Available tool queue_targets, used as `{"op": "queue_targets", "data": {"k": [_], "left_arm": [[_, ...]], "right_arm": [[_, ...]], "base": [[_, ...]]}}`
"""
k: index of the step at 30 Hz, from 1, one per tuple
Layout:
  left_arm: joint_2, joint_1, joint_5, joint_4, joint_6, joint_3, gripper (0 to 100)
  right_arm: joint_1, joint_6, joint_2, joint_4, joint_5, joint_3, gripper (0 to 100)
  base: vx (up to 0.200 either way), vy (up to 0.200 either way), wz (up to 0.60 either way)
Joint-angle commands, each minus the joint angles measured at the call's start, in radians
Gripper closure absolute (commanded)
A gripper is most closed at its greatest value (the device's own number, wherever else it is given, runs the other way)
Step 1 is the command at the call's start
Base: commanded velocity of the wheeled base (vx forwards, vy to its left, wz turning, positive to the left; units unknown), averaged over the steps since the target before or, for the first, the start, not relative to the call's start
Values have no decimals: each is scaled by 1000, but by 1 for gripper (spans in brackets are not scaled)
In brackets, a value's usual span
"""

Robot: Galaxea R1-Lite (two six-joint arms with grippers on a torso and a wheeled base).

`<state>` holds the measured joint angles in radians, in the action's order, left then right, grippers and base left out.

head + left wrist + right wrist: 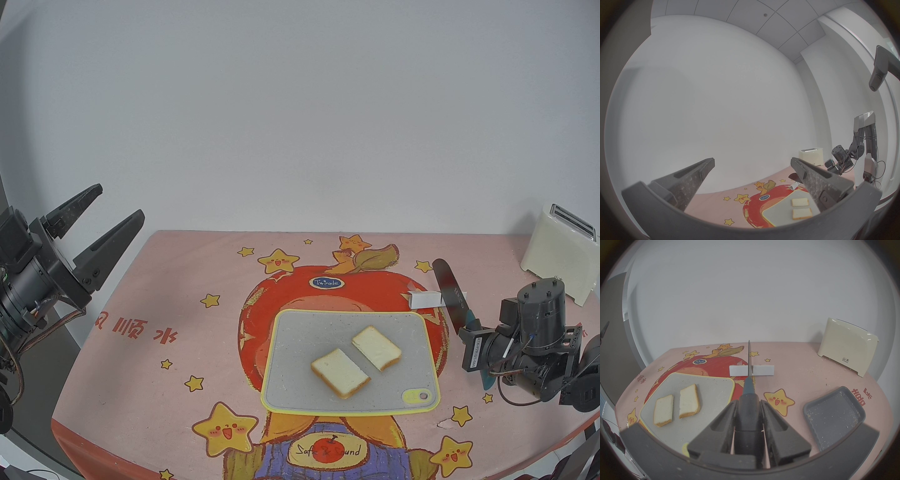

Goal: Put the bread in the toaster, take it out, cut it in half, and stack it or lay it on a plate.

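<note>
Pale crumb inside a tan crust: the bread is already cut, and both pieces lie flat on the grey cutting board (300, 337). The near half (340, 372) sits toward the board's front and the far half (376, 347) just behind it to the right, with a narrow gap between them.

Off the board's right edge, the right tool (472, 331) is clenched on the handle of the knife (451, 294), whose blade points away from the robot. Further to the right of the board lies a grey tray (832, 413) scattered with crumbs. It probably serves as the plate. Well off the board's left side, the left tool (119, 201) hangs above the tabletop (187, 300) with its jaws spread and nothing in them.

Past the board's far right corner a white strip (426, 299) lies under the blade. The cream toaster (559, 250) stands beyond that, farthest to the right.

Each half is likely light, soft and crumbly, so it would dent or tear if squeezed hard. The best hold looks to be across the firmer crust edges, with a gentle close. Because the halves lie flat, a finger would have to get under an edge before either could be lifted.
</note>
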<state>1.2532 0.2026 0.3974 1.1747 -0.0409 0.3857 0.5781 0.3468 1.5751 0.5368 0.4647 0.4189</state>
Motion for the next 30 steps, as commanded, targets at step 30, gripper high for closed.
{"op": "queue_targets", "data": {"k": [30], "left_arm": [[-523,-213,-37,-339,-1,-194,0]], "right_arm": [[-4,1,16,0,2,-5,100]], "base": [[0,0,0]]}}
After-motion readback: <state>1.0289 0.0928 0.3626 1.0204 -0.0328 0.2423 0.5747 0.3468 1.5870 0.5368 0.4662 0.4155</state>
